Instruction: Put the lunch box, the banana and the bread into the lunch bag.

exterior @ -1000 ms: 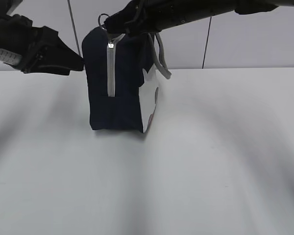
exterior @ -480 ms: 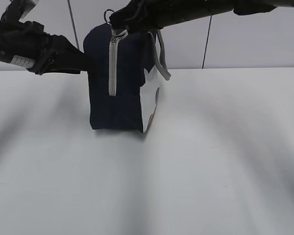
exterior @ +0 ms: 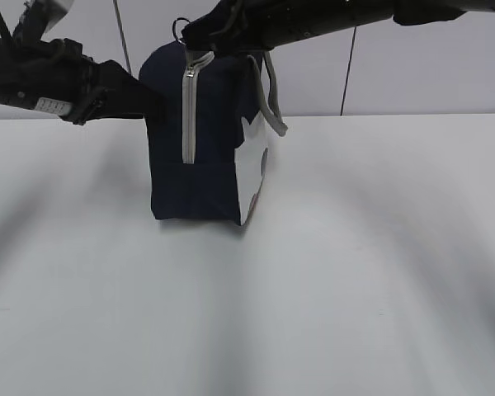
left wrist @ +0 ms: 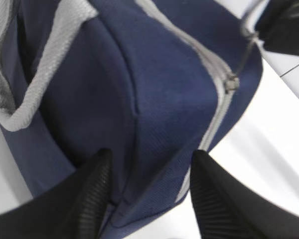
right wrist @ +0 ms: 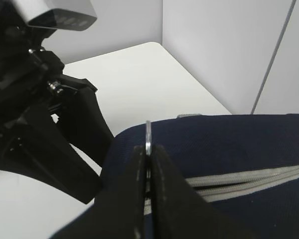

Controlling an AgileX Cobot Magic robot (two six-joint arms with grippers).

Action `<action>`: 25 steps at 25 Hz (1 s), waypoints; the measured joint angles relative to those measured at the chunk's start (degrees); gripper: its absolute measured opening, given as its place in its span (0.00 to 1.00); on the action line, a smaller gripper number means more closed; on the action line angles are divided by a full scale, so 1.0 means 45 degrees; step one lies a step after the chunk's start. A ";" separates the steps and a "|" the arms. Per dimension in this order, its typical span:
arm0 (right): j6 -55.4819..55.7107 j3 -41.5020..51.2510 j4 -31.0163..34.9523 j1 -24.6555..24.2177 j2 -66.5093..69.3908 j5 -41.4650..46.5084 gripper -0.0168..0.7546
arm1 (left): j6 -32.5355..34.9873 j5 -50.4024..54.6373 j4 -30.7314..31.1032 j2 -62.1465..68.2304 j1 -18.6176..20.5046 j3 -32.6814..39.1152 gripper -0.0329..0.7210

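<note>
On the left, the black left gripper (exterior: 153, 106) reached in from the edge, its two ribbed fingers (left wrist: 92, 191) spread apart and pressed against the upper end of the navy-blue fabric lunch bag (exterior: 200, 157), not yet pinching the cloth between them. The bag stood upright on the white table (exterior: 330, 272), its grey zipper (exterior: 187, 115) running down the near face and a grey strap handle (exterior: 272, 103) hanging on the right. Above it, the black right gripper (exterior: 191, 37) was clamped tight on the metal ring pull (right wrist: 148, 134) at the bag's top.
</note>
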 joint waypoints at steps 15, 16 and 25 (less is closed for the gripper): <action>0.0026 0.0000 0.0000 0.0000 0.0000 -0.0018 0.00 | 0.0566 -0.0079 -0.0728 0.0209 0.0000 0.0000 0.07; 0.0026 0.0000 0.0000 0.0000 0.0000 -0.0018 0.00 | 0.0566 -0.0079 -0.0728 0.0209 0.0000 0.0000 0.06; 0.0242 -0.0028 0.0081 0.0000 0.0000 0.0217 0.00 | 0.0577 0.0072 -0.0728 0.0220 0.0000 0.0000 0.05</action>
